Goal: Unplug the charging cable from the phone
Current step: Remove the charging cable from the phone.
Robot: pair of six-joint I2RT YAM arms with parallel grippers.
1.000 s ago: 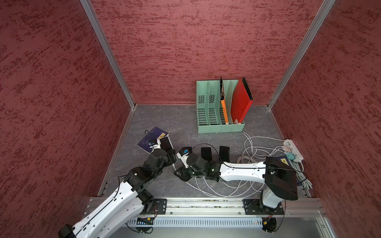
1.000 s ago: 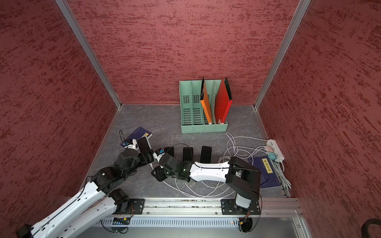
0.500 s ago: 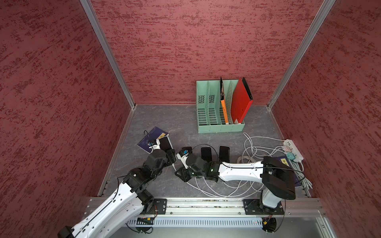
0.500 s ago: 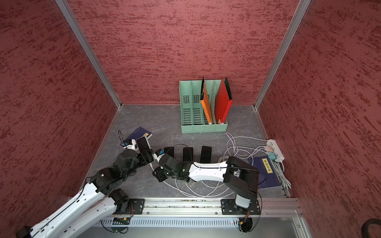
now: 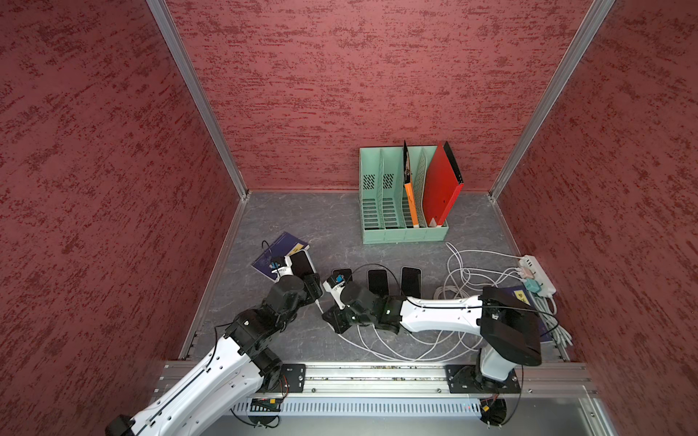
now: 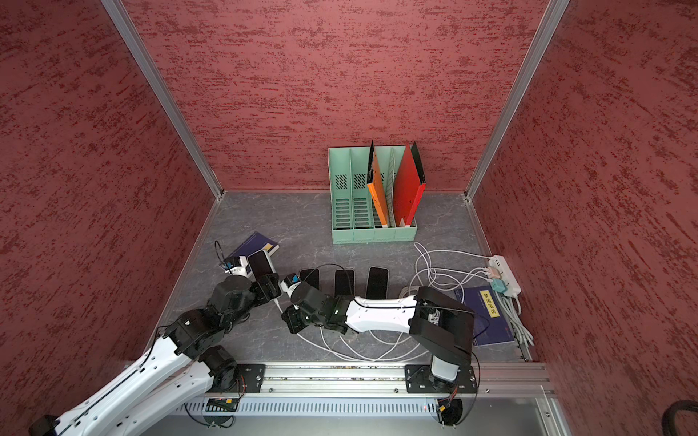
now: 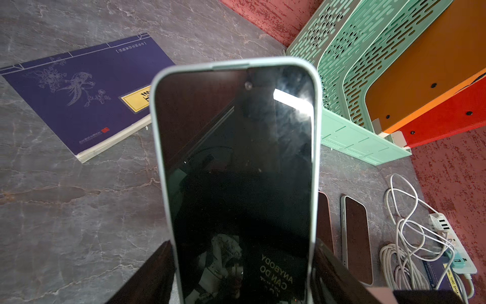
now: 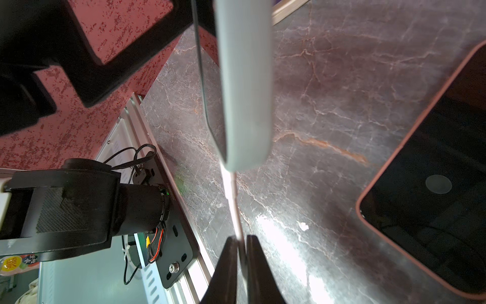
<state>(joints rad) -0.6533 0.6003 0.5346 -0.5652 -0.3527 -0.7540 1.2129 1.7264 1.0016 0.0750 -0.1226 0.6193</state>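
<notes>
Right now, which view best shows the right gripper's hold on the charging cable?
The right wrist view: the right gripper is pinched on the charging cable just short of the phone. A top view shows only a sliver of cable, with the grip itself hidden. The left wrist view shows only the phone's screen.

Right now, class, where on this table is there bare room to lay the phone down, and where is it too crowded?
Bare: the stretch between the blue notebook and the green file rack. Crowded: around the row of phones, the white cables and the power strip.
</notes>
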